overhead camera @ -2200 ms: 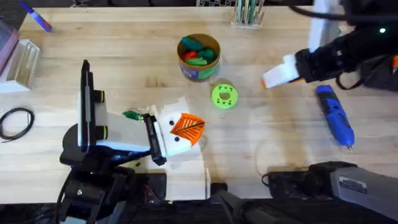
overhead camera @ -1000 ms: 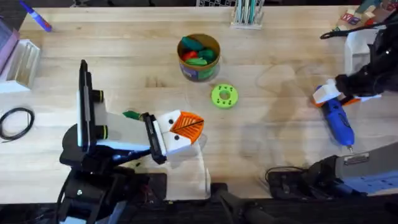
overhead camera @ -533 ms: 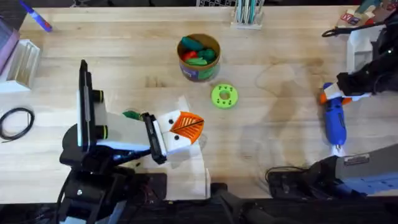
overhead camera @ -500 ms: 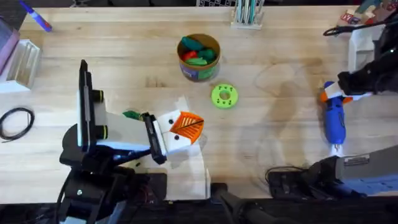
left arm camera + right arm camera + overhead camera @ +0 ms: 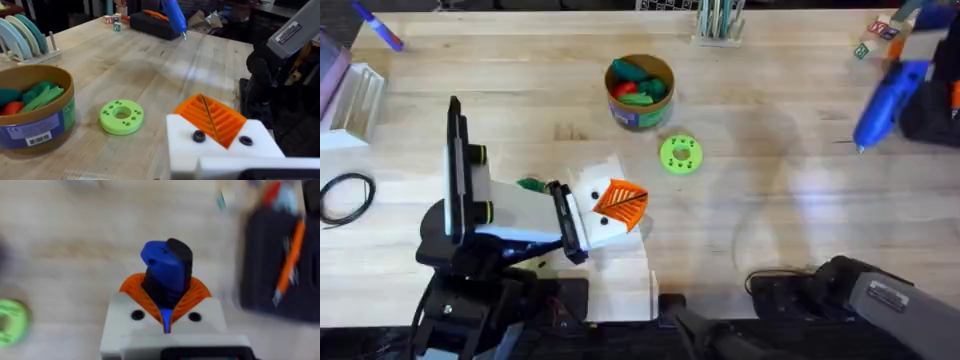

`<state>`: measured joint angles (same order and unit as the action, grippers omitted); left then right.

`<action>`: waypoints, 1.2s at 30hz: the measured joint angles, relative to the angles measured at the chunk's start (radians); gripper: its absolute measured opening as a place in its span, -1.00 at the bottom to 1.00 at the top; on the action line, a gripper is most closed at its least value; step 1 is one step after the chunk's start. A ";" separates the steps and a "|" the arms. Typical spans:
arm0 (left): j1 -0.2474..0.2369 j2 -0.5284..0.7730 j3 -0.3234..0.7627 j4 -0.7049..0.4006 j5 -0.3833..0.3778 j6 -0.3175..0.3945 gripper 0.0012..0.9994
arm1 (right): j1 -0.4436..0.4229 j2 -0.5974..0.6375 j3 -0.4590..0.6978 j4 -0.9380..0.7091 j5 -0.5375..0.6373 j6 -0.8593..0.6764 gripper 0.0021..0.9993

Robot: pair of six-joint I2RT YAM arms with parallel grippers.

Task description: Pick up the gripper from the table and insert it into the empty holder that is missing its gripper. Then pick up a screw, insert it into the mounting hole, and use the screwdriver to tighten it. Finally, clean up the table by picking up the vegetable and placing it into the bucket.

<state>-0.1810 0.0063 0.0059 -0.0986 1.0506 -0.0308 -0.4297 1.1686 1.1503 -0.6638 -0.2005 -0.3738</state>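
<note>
right gripper (image 5: 167,312) is clamped on the screwdriver (image 5: 882,102) up off the counter (image 5: 790,200), tip pointing about 7 o'clock toward the holder (image 5: 595,222) in the closed-up left gripper (image 5: 610,212).

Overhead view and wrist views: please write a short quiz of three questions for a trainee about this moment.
1. True or false: the right gripper is shut on the screwdriver.
2. What lies nearest the bucket? A) the green disc B) the black cable loop C) the marker
3. Fill in: the screwdriver is ___ the table, not lying on it.

Key: 1 true; 2 A; 3 above.
</note>
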 joint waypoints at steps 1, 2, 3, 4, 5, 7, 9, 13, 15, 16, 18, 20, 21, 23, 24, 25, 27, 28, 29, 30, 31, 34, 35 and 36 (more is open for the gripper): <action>0.000 0.000 0.000 0.000 0.000 0.000 -0.98 | 0.026 -0.025 0.000 0.030 -0.039 0.023 -0.96; 0.000 0.000 0.000 0.000 0.000 0.000 -0.98 | 0.053 -0.041 0.000 0.054 -0.068 0.043 -0.96; 0.000 0.000 0.000 0.000 0.000 0.000 -0.98 | 0.090 -0.053 0.000 0.078 -0.101 0.067 -0.96; 0.000 0.000 0.000 0.000 0.000 0.000 -0.98 | 0.132 -0.059 0.000 0.100 -0.131 0.089 -0.96; 0.000 0.000 0.000 0.000 0.000 0.000 -0.98 | 0.180 -0.059 0.000 0.123 -0.157 0.111 -0.96; 0.000 0.000 0.000 0.000 0.000 0.000 -0.98 | 0.286 -0.052 -0.002 0.172 -0.197 0.147 -0.96; 0.000 0.000 0.000 0.000 0.000 0.000 -0.98 | 0.408 -0.042 -0.003 0.236 -0.228 0.173 -0.96; 0.000 0.000 0.000 0.000 0.000 0.000 -0.98 | 0.644 -0.039 -0.003 0.334 -0.263 0.197 -0.96; 0.000 0.000 0.000 0.000 0.000 0.000 -0.98 | 0.740 -0.039 -0.003 0.364 -0.279 0.206 -0.96; 0.000 0.000 0.000 0.000 0.000 0.000 -0.98 | 0.780 -0.039 -0.004 0.379 -0.284 0.210 -0.96; 0.000 0.000 0.000 0.000 0.000 0.000 -0.98 | 0.850 -0.039 -0.005 0.421 -0.292 0.225 -0.96; 0.000 0.000 0.000 0.000 0.000 0.000 -0.98 | 0.911 -0.039 -0.005 0.470 -0.295 0.245 -0.96; 0.000 0.000 0.000 0.000 0.000 0.000 -0.98 | 0.941 -0.039 -0.005 0.492 -0.294 0.254 -0.96; 0.000 0.000 0.000 0.000 -0.001 0.000 -0.98 | 0.994 -0.039 -0.005 0.532 -0.294 0.264 -0.96; 0.000 0.000 0.000 0.000 -0.001 0.000 -0.98 | 1.018 -0.039 -0.005 0.549 -0.295 0.267 -0.96; 0.000 0.000 0.000 0.000 0.000 0.000 -0.98 | 1.044 -0.039 -0.005 0.569 -0.296 0.271 -0.96; 0.000 0.000 0.000 0.000 -0.001 0.000 -0.98 | 1.086 -0.039 -0.005 0.593 -0.299 0.277 -0.96; 0.000 0.000 0.000 0.000 0.000 0.000 -0.98 | 1.103 -0.039 -0.005 0.601 -0.300 0.281 -0.96; 0.000 0.000 0.000 0.000 0.000 0.000 -0.98 | 1.115 -0.039 -0.005 0.606 -0.302 0.287 -0.96; 0.000 0.000 0.000 0.000 -0.001 0.000 -0.98 | 1.128 -0.039 -0.005 0.611 -0.302 0.293 -0.96; 0.000 0.000 0.000 0.000 0.000 0.000 -0.98 | 1.137 -0.039 -0.005 0.614 -0.302 0.299 -0.96; 0.000 0.000 0.000 0.000 -0.001 0.000 -0.98 | 1.160 -0.039 -0.013 0.631 -0.302 0.307 -0.96; 0.000 0.000 0.000 0.000 -0.001 0.000 -0.98 | 1.164 -0.040 -0.020 0.644 -0.302 0.309 -0.96; 0.000 0.000 0.000 0.000 0.000 0.000 -0.98 | 1.168 -0.042 -0.038 0.672 -0.303 0.316 -0.96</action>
<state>-0.1810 0.0063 0.0059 -0.0986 1.0503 -0.0308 0.7385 1.1271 1.1128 0.0087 -0.5034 -0.0573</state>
